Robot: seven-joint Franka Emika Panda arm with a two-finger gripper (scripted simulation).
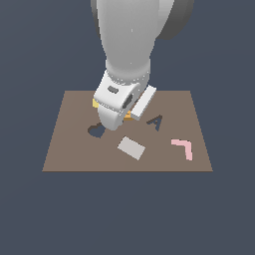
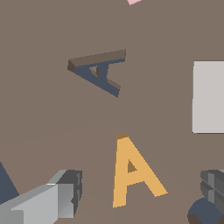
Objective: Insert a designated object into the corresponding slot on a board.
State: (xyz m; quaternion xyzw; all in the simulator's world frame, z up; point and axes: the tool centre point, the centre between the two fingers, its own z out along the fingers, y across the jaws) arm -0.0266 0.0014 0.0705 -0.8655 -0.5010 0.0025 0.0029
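The orange letter A [image 2: 131, 170] lies flat on the brown board [image 2: 39, 113]. My gripper [image 2: 140, 192] is open above it, one finger [image 2: 65, 192] on each side, both clear of the piece. The dark A-shaped slot [image 2: 98, 72] is empty, a short way beyond the piece. In the exterior view the arm's hand [image 1: 115, 104] hides the fingers and most of the orange A [image 1: 128, 115]. The slot [image 1: 156, 122] lies just to the hand's right in that view, on the board [image 1: 69, 149].
A dark heart-shaped cutout [image 1: 97, 131] lies below the hand at the exterior view's left. A pale grey rectangular piece [image 1: 131, 148] lies near the board's front, and a pink L-shaped piece [image 1: 183, 148] at its right. A yellow edge [image 1: 94, 103] peeks out beside the hand.
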